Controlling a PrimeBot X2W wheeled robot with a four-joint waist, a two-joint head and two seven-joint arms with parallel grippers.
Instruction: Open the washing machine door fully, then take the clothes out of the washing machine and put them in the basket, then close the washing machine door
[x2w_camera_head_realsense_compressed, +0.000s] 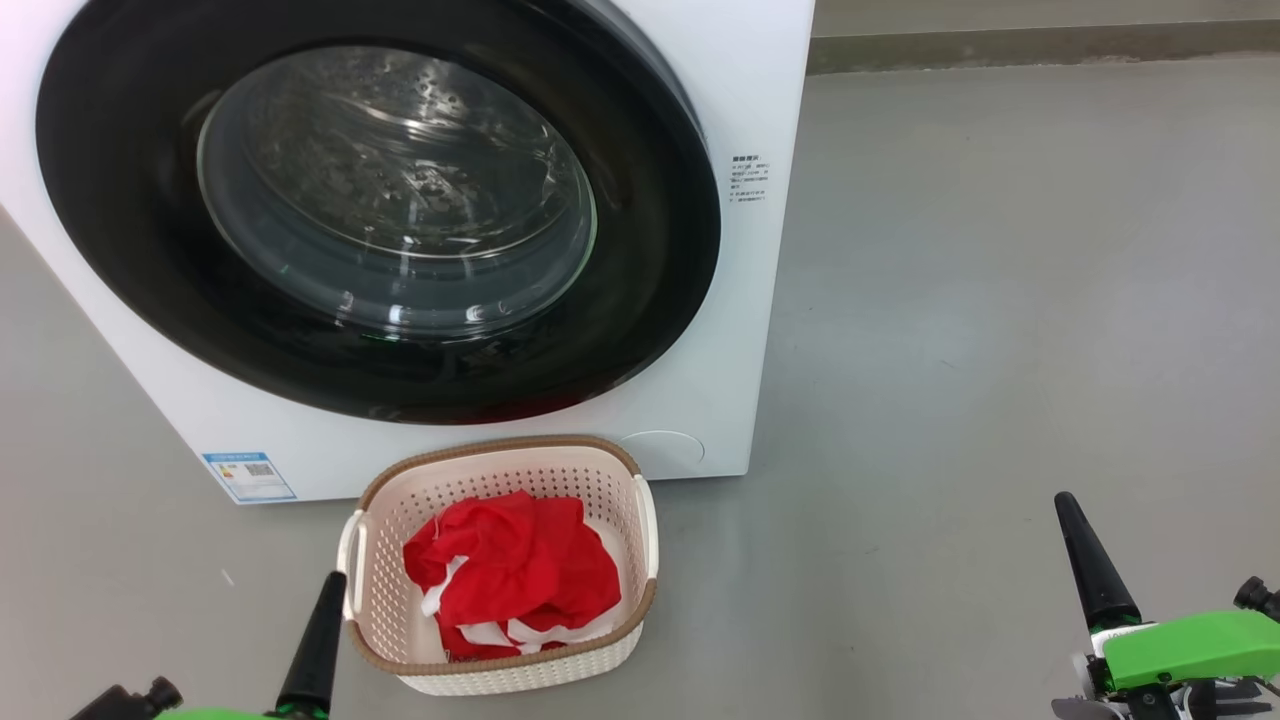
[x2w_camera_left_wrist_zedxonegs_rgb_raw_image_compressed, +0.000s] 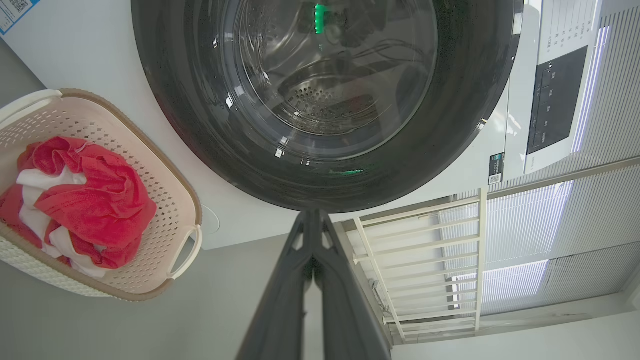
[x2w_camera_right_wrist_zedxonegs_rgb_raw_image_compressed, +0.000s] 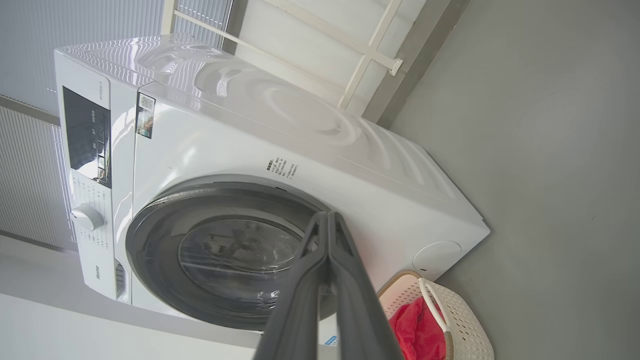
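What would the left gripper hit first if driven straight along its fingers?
Probably the wide glossy black rim of the round washing machine door, near its lower edge. The left gripper points there, and the cream perforated basket sits off that line. Depth is unclear.

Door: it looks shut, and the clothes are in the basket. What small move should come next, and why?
Probably none but resting the arms: the door seems flush on the machine, the clothes lie in the basket, and the left gripper and right gripper are shut and empty.
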